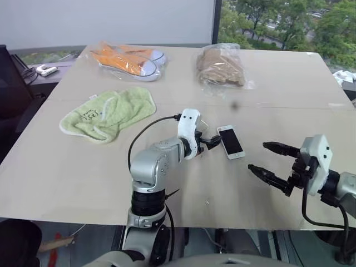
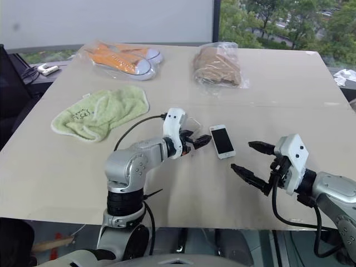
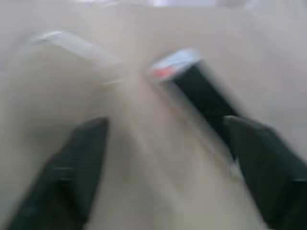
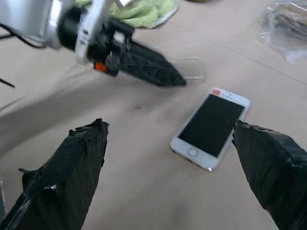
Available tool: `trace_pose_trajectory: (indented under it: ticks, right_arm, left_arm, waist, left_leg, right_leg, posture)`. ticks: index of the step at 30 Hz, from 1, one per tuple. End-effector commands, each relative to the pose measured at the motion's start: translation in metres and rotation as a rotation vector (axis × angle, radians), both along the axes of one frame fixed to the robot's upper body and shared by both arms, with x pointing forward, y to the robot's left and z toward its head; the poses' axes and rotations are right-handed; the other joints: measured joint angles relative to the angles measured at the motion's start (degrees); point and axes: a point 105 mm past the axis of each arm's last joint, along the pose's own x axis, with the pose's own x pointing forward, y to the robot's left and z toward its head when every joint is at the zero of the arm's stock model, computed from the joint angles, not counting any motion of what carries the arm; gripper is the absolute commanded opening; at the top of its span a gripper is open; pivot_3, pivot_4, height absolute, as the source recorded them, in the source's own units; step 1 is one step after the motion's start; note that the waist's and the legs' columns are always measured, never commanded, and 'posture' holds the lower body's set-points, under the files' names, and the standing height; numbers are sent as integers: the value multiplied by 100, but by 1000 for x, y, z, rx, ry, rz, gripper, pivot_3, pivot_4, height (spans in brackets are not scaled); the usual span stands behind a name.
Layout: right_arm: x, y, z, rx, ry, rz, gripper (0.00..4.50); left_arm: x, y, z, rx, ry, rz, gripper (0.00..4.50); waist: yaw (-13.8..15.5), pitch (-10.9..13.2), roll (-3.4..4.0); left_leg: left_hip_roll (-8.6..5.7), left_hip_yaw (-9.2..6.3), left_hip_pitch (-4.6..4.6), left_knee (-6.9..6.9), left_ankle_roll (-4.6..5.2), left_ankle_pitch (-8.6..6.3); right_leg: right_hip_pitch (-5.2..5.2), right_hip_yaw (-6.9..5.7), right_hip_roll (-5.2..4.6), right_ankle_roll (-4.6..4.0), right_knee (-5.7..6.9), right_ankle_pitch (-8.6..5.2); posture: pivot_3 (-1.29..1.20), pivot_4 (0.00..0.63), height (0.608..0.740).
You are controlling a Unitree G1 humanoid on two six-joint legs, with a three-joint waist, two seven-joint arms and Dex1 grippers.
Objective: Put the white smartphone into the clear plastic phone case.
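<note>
Right wrist view shows what the head cameras barely resolve: the clear plastic phone case (image 4: 192, 68) lying flat on the table (image 1: 72, 172), just behind the left gripper (image 4: 158, 76) and close beside the white smartphone (image 4: 211, 128), which lies screen up with its home button toward the camera. Left wrist view, though blurred, shows that gripper's black fingers (image 3: 72, 167) spread apart and holding nothing, the phone beyond their tips. From the head, the right gripper (image 1: 267, 158) hangs open beside the phone, with a green towel (image 1: 108, 114), bagged orange shoes (image 1: 128, 58) and a bagged brown item (image 1: 221, 67) farther back.
</note>
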Motion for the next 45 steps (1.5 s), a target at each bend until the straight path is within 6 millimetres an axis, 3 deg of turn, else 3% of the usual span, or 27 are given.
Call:
trace_pose_trajectory:
  ticks: [1, 4, 8, 12, 16, 19, 24, 33, 39, 45]
  right_arm:
    - [-2, 3, 8, 12, -41, 11, 4500]
    - [1, 4, 8, 13, -43, 14, 4500]
    - [4, 4, 9, 16, -55, 10, 4500]
    - [3, 5, 8, 19, -57, -1, 4500]
    - [1, 5, 9, 24, -63, -23, 4500]
    - [-1, 4, 8, 22, -63, -37, 4500]
    - [-1, 3, 8, 19, -66, -49, 4500]
    - [2, 1, 10, 5, -69, -38, 4500]
    - [2, 3, 9, 8, -70, -30, 4500]
    - [2, 6, 9, 15, -73, -21, 4500]
  left_arm:
    - [13, 17, 39, 118, -312, -205, 4479]
    - [26, 41, 40, 325, -454, -423, 4479]
    - [30, 74, 12, 690, -529, -798, 4479]
    - [30, 79, -4, 792, -562, -1028, 4479]
    - [41, 79, -4, 963, -623, -1089, 4479]
    - [48, 76, 2, 921, -582, -1039, 4479]
    - [31, 80, -13, 728, -362, -1140, 4479]
    - [15, 116, -43, 913, -182, -1247, 4479]
    - [24, 97, -50, 879, -250, -1179, 4479]
    - [26, 96, -52, 861, -134, -1156, 4479]
  waist:
    - [-25, -1, 2]
    - [-17, -2, 5]
    - [36, 0, 5]
    - [119, 3, 3]
    - [108, 15, -17]
    - [73, 16, -20]
    - [-44, 16, -20]
    - [-91, 14, -20]
    - [-63, -8, 5]
    - [17, -17, 16]
  left_leg:
    - [1, 1, 5, -3, 0, 0]
    - [-3, 7, 10, -4, -4, 2]
    - [-21, 13, -4, -3, -3, 2]
    - [-22, 11, -29, -4, 1, 0]
    - [-24, 5, -43, 10, 30, -16]
    - [-25, 5, -40, 17, 43, -23]
    - [-24, 6, -33, 16, 44, -24]
    - [-21, 5, -18, 16, 44, -24]
    - [-20, 5, -7, 16, 44, -24]
    - [-27, -7, 10, 21, 50, -22]
  right_leg:
    - [2, 1, 2, -1, 0, 0]
    - [5, 0, -2, -1, -3, 0]
    - [-3, -14, -7, 1, -21, -1]
    - [-22, -29, -14, 2, -28, -1]
    - [-24, -41, 4, 6, -22, -2]
    - [-22, -39, 8, 7, -11, -2]
    - [-20, -39, 12, 8, -8, -2]
    - [-11, -31, 10, 8, -3, -2]
    - [-3, -31, 11, 8, 0, -2]
    - [24, -48, 11, 12, -2, -2]
  posture:
    - [0, 150, 740]
    - [0, 150, 740]
    - [0, 150, 740]
    - [0, 150, 740]
    - [0, 150, 740]
    - [0, 150, 740]
    - [0, 150, 740]
    - [0, 150, 740]
    - [0, 150, 740]
    - [0, 150, 740]
